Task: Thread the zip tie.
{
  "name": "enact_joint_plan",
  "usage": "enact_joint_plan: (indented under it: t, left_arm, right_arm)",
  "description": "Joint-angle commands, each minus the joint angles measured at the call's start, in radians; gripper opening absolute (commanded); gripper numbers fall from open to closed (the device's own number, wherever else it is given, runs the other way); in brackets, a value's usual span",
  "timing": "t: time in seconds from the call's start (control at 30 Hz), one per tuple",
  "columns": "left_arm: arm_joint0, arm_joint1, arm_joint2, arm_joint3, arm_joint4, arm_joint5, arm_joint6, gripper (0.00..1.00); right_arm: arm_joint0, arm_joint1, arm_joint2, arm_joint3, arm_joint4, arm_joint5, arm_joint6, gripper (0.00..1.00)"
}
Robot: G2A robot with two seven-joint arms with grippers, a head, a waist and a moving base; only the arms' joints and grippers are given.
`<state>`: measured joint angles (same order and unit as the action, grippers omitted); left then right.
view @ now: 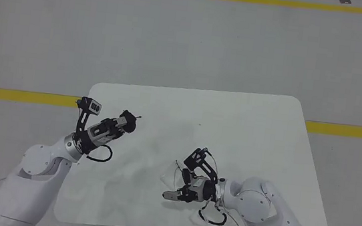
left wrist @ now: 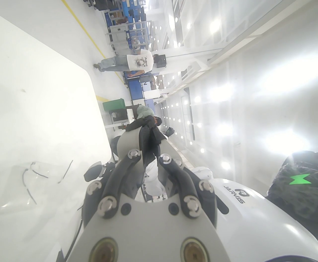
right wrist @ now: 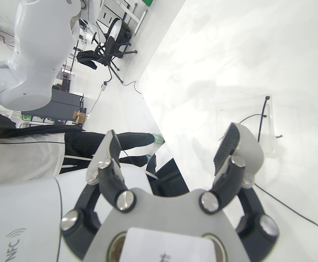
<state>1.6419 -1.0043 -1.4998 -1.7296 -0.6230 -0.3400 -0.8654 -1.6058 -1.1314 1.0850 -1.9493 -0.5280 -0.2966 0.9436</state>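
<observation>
Zip tie [right wrist: 263, 119] just beyond right tool [right wrist: 171, 129], jaws apart, left tool [left wrist: 149, 135] together.

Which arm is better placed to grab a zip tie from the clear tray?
Right. The right gripper has its fingers open and sits just beside the clear tray holding the zip ties. The left gripper is farther off, fingers shut.
</observation>
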Motion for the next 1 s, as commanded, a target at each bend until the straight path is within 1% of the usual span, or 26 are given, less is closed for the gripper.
enact_joint_plan:
  t: [0.0, 0.57, 0.6, 0.67, 0.73, 0.8, 0.87, 0.97]
  left_arm:
    - [0.0, 0.0, 0.0, 0.0, 0.0, 0.0, 0.0, 0.0]
    - [0.0, 0.0, 0.0, 0.0, 0.0, 0.0, 0.0, 0.0]
    - [0.0, 0.0, 0.0, 0.0, 0.0, 0.0, 0.0, 0.0]
    - [0.0, 0.0, 0.0, 0.0, 0.0, 0.0, 0.0, 0.0]
    - [0.0, 0.0, 0.0, 0.0, 0.0, 0.0, 0.0, 0.0]
    - [0.0, 0.0, 0.0, 0.0, 0.0, 0.0, 0.0, 0.0]
    - [0.0, 0.0, 0.0, 0.0, 0.0, 0.0, 0.0, 0.0]
    - [0.0, 0.0, 0.0, 0.0, 0.0, 0.0, 0.0, 0.0]
  right_arm:
    - [0.0, 0.0, 0.0, 0.0, 0.0, 0.0, 0.0, 1.0]
    - [0.0, 0.0, 0.0, 0.0, 0.0, 0.0, 0.0, 1.0]
    - [0.001, 0.0, -0.004, -0.001, -0.006, 0.004, -0.014, 1.0]
    - [0.012, -0.003, -0.029, -0.017, -0.024, 0.019, -0.027, 1.0]
    - [0.038, -0.008, -0.07, -0.021, -0.052, 0.043, -0.026, 1.0]
    - [0.077, -0.017, -0.124, -0.02, -0.072, 0.071, -0.022, 1.0]
    - [0.115, -0.026, -0.165, -0.012, -0.067, 0.089, -0.018, 1.0]
    - [0.177, -0.04, -0.221, 0.021, -0.076, 0.128, 0.002, 1.0]
